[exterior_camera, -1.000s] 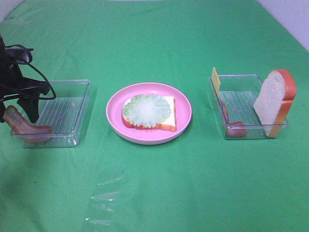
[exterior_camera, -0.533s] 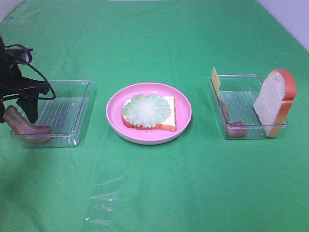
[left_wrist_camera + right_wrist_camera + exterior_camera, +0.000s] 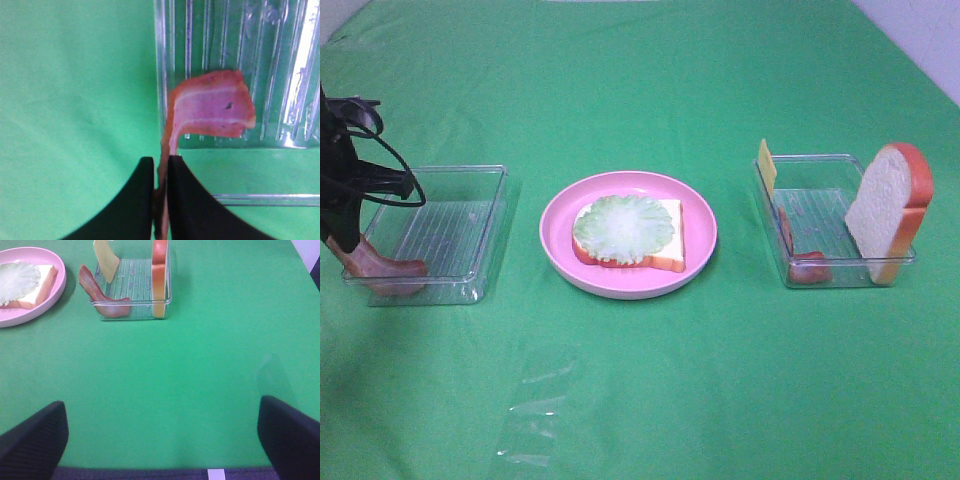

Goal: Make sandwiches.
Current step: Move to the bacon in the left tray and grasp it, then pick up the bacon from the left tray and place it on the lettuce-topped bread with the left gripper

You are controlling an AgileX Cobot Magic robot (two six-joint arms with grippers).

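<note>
Reddish bacon strip (image 3: 215,107) is clamped by one end in my left pincer (image 3: 160,167), rest flopping just past the tips over the tray (image 3: 161,60) edge, ready for lifting out; right pincer (image 3: 162,435) is gaping, empty.

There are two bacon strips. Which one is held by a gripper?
The bacon strip at the left tray: the left gripper is shut on its end. The other strip lies free in the right tray.

Green table (image 3: 640,400) bears plate (image 3: 556,236) — left tray (image 3: 450,230), right tray (image 3: 815,208).
</note>
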